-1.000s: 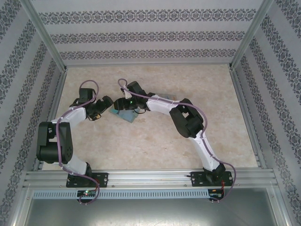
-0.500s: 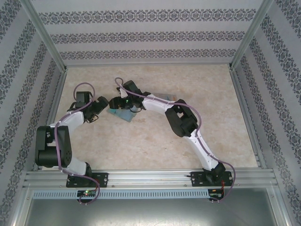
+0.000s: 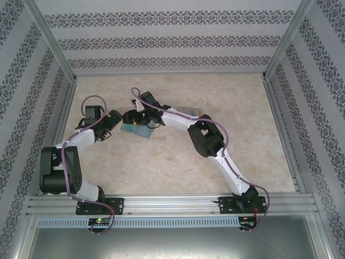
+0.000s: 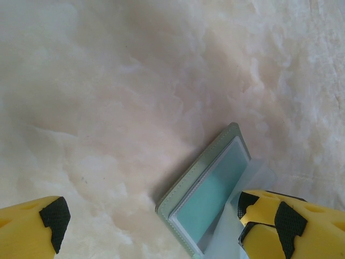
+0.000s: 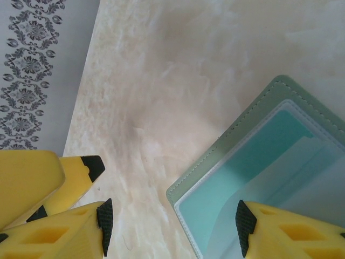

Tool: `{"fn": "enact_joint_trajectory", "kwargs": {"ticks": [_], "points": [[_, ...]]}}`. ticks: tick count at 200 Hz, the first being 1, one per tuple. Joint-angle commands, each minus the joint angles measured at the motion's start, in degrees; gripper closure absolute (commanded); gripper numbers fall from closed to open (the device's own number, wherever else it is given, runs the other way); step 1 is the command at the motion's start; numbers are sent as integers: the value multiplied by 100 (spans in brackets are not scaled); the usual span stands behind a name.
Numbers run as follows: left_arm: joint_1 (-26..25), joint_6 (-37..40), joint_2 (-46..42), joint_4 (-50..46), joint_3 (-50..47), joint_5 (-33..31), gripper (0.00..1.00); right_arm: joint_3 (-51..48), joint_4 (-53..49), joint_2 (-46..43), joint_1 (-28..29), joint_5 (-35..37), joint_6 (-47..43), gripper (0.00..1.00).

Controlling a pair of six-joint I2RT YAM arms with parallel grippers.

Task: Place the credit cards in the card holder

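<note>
Grey-green and lying open, the card holder (image 3: 143, 132) sits on the pale marbled table (image 3: 161, 167), at about 9 o'clock from the table's middle in the top view. A teal card (image 4: 215, 186) lies inside it under a clear sleeve (image 4: 259, 170), and the stitched green border runs around both.

The left gripper (image 3: 116, 123) hangs at the holder's 9 o'clock side. In the left wrist view its yellow fingers (image 4: 32, 229) are spread wide and grasp nothing. The holder's corner lies between them, and the finger at 4 o'clock sits over the edge of the clear sleeve. Whether it touches the sleeve cannot be told.

The right gripper (image 3: 129, 120) hovers at about 11 o'clock of the holder. In the right wrist view its jaws are released and parted, with bare table and the holder's near corner between them. The finger at 5 o'clock overlaps the sleeve above the teal card, and nothing is clamped.

The two grippers are close together, one on each side of the holder's left end.
</note>
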Motion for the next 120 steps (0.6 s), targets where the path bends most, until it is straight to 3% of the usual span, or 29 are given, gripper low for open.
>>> {"fn": "enact_joint_trajectory", "kwargs": {"ticks": [1, 120], "points": [[60, 62, 47, -307, -225, 30, 1, 340, 717, -128, 11, -212, 289, 36], [384, 79, -155, -476, -17, 34, 1, 755, 903, 197, 37, -214, 641, 35]]}}
